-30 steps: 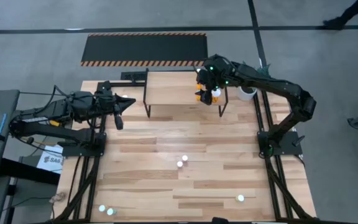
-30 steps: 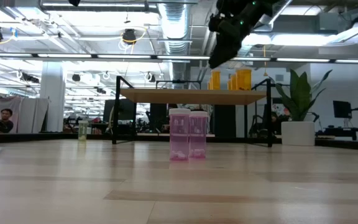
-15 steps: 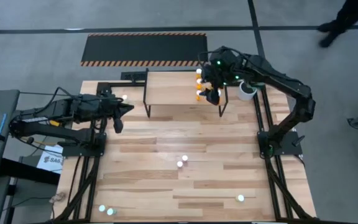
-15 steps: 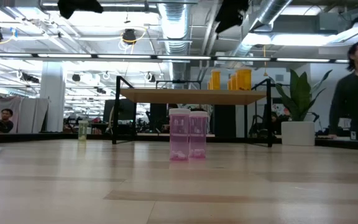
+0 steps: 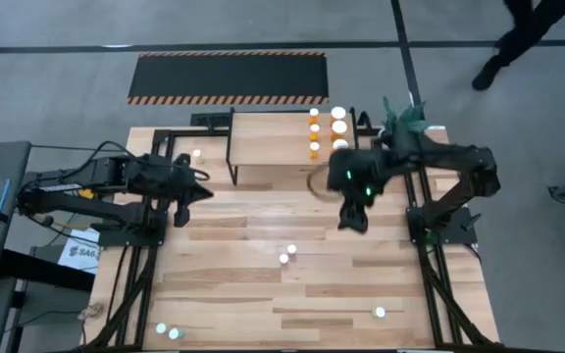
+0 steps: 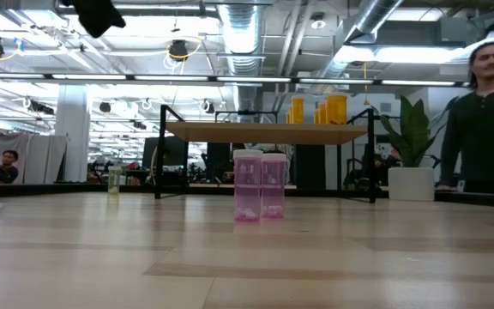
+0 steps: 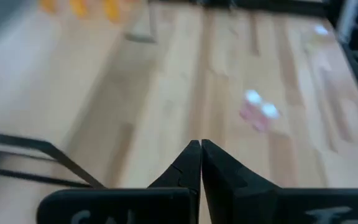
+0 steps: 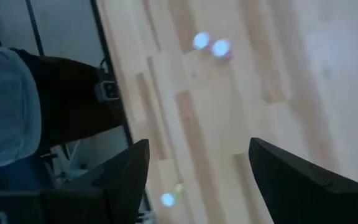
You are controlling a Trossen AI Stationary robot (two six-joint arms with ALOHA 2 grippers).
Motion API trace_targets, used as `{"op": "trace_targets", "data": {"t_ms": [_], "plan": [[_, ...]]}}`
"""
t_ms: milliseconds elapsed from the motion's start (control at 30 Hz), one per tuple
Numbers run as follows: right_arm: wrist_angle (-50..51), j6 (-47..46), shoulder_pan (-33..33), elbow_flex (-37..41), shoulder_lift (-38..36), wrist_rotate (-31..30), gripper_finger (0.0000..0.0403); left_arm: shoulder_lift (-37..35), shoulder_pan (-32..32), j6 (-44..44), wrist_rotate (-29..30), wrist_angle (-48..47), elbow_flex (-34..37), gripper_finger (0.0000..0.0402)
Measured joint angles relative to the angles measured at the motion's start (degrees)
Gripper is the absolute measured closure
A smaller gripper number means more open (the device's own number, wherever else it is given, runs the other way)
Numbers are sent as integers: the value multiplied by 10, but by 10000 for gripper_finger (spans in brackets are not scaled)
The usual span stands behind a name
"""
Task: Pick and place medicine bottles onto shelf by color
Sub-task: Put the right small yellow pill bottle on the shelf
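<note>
We count six orange medicine bottles [image 5: 314, 132] standing on the shelf [image 5: 273, 139], at its right end. Two pink bottles [image 5: 287, 254] remain mid-tabletop [image 5: 233, 284], and three more [image 5: 166, 331] near its front edge. The right tool [image 5: 353, 218] hangs between shelf and pink pair, fingers wide apart, holding nothing. The left tool [image 5: 179, 195] is fully closed and empty, beside the shelf's left end. We judge roughly half the sorting outstanding.

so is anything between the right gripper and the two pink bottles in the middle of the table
Nothing visible. The right gripper, open and empty, hangs over bare tabletop in front of the shelf. The pink bottles stand alone nearer the table's middle, with only bare wood between.
</note>
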State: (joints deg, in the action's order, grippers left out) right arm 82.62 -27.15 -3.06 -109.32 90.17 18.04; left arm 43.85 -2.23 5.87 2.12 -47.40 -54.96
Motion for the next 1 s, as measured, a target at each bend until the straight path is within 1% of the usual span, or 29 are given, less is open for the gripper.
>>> {"op": "trace_targets", "data": {"t_ms": [67, 167, 267, 333, 400, 467, 500, 567, 633, 800, 867, 933, 1000], "plan": [[-3, -50, -38, 0, 0, -22, 106, 7, 9, 13, -24, -7, 0, 387], [-1, -115, -91, 0, 0, -52, 106, 16, 31, 31, -45, -17, 0, 357], [6, -159, -138, 0, 0, -91, 106, 22, 60, 50, -43, -17, 0, 317], [11, -182, -163, 0, 0, -120, 106, 22, 75, 74, -15, -17, 0, 288], [15, -198, -182, 0, 0, -147, 106, 23, 83, 107, 33, -17, 0, 261], [14, -206, -200, 0, -1, -160, 106, 23, 83, 136, 73, -17, 0, 239], [14, -206, -209, 0, -3, -166, 107, 23, 83, 148, 85, -17, 0, 229], [14, -206, -227, 0, -8, -172, 112, 26, 83, 168, 89, -17, 0, 214], [26, -202, -249, 0, -19, -173, 120, 36, 84, 189, 85, -16, 0, 205], [54, -213, -296, 0, -41, -195, 139, 77, 102, 214, 27, -8, 0, 200], [58, -215, -308, 0, -42, -199, 145, 94, 114, 214, 15, 1, 0, 200], [61, -215, -320, 0, -42, -199, 148, 110, 126, 211, 8, 29, 0, 200], [68, -215, -328, 0, -44, -200, 148, 131, 138, 197, -3, 83, 0, 200]]}}
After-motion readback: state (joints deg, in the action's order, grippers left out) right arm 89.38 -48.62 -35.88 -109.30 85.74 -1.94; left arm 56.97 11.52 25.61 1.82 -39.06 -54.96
